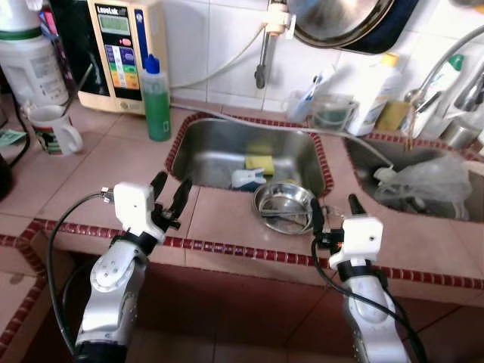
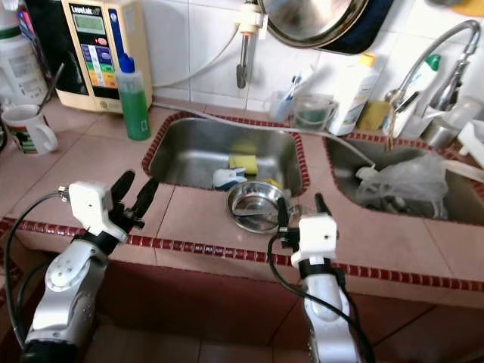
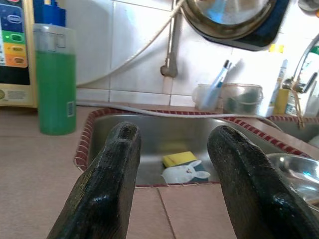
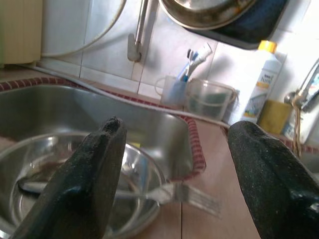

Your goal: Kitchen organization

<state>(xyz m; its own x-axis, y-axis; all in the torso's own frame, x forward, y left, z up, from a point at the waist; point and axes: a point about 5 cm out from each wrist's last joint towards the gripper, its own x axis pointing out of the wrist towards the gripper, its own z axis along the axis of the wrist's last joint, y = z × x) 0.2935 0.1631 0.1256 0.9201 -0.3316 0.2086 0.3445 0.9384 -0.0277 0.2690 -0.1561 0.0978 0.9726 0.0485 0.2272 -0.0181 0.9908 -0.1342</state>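
Both silver arms reach over the near tiled counter edge (image 1: 249,253). Just beyond the right gripper (image 1: 333,210), whose fingers are spread and empty, a round shiny steel bowl (image 1: 283,206) sits at the near right corner of the steel sink (image 1: 219,144). A metal fork (image 4: 192,195) lies across the bowl's rim, tines pointing right; its handle is hard to trace inside. Further left, the left gripper (image 1: 170,193) hovers open, holding nothing.
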